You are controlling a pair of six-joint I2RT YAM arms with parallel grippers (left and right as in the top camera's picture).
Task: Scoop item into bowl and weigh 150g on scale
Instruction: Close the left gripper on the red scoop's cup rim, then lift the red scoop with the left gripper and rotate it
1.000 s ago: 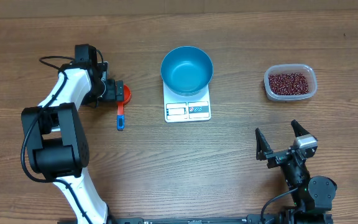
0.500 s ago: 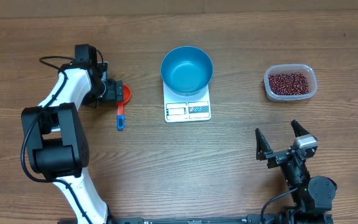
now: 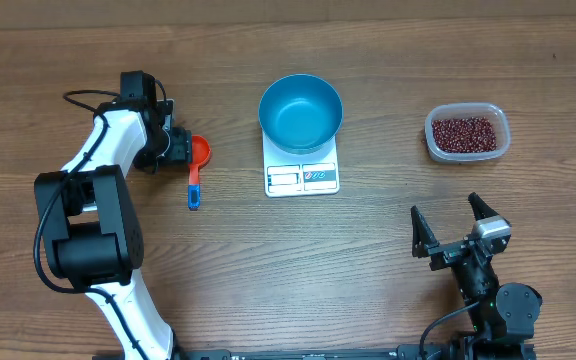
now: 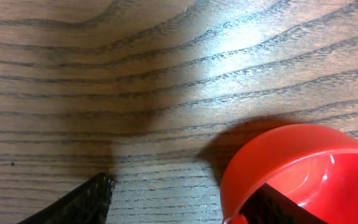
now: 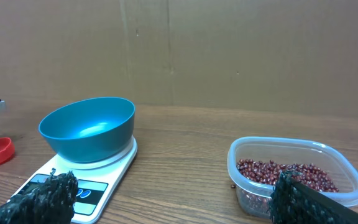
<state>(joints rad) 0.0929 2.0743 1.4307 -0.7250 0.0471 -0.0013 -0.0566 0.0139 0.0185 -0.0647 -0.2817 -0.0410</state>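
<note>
Straddling the red scoop's [image 3: 199, 152] cup rim, the left gripper [image 3: 180, 148] stands unclenched; the right gripper [image 3: 453, 225] is spread wide. Scoop judged light, rigid, slippery (better held by its blue handle [image 3: 194, 188]).

Bare tabletop [image 3: 368, 230] spans the middle toward the near edge. Farther back, the bowl [image 3: 301, 110] on the scale [image 3: 303, 178] blocks the centre, the tub [image 3: 503, 140] the right side, the scoop [image 3: 196, 170] and left arm [image 3: 108, 150] the left.
</note>
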